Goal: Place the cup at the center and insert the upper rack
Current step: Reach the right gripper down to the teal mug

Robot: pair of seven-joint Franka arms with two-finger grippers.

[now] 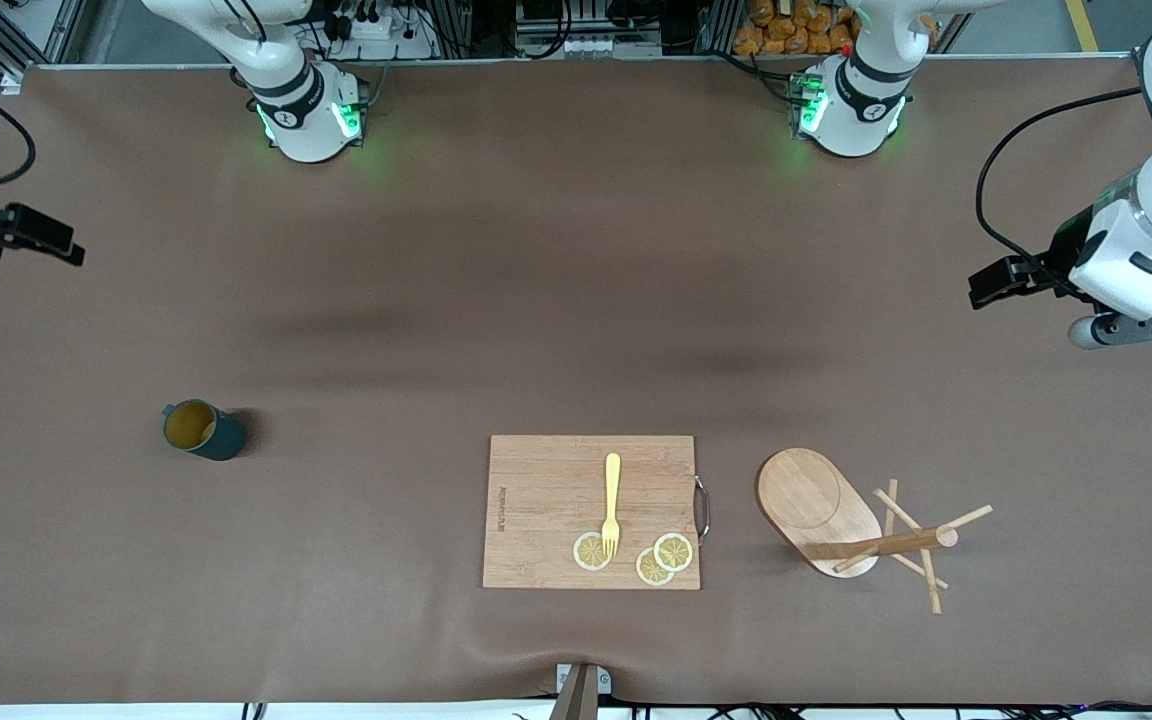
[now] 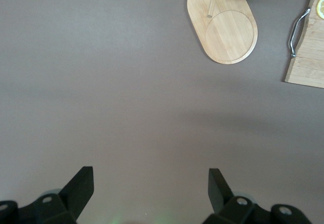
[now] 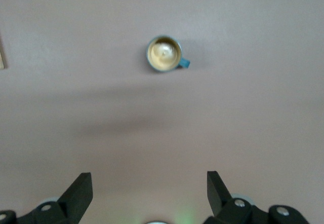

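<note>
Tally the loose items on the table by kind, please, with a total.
Cup: 1
Rack: 1
Cutting board: 1
Fork: 1
Lemon slices: 3
Total: 7

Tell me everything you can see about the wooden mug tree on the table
The mug tree is light wood with an oval flat base, a round post and thin crossing pegs. It stands on bare tabletop beside the cutting board, toward the left arm's end. In the front view the post slants toward the camera, its pegs fanning out near the tip. No gripper touches it and no cup hangs on it.
</note>
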